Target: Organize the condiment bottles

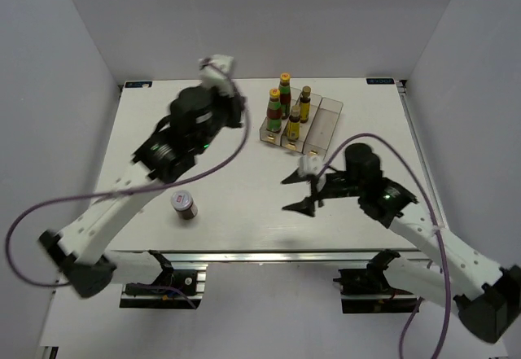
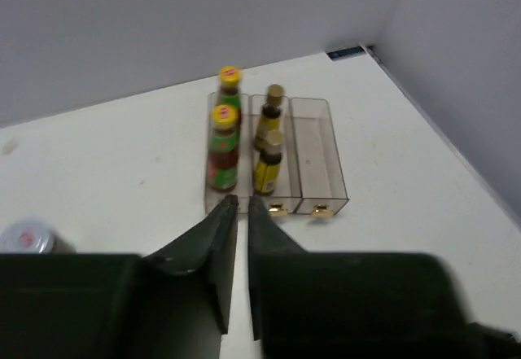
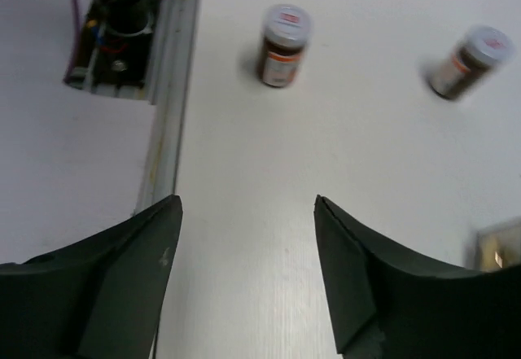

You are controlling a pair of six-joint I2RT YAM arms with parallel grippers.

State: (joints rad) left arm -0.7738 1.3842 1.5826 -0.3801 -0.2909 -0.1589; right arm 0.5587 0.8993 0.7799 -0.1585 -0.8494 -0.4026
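Your left tool (image 2: 242,206) is closed, your right tool (image 3: 244,212) open. Red yellow-capped sauce bottles (image 1: 274,113) and slim gold-capped bottles (image 1: 294,123) stand in the clear plastic tray (image 1: 327,123), upper centre. A squat brown white-lidded jar (image 1: 184,204) stands lower left.

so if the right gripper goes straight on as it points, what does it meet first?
Likely the upright white-lidded jar, just off the right gripper's centre line; only bare table before it. Height unclear: it may pass over.
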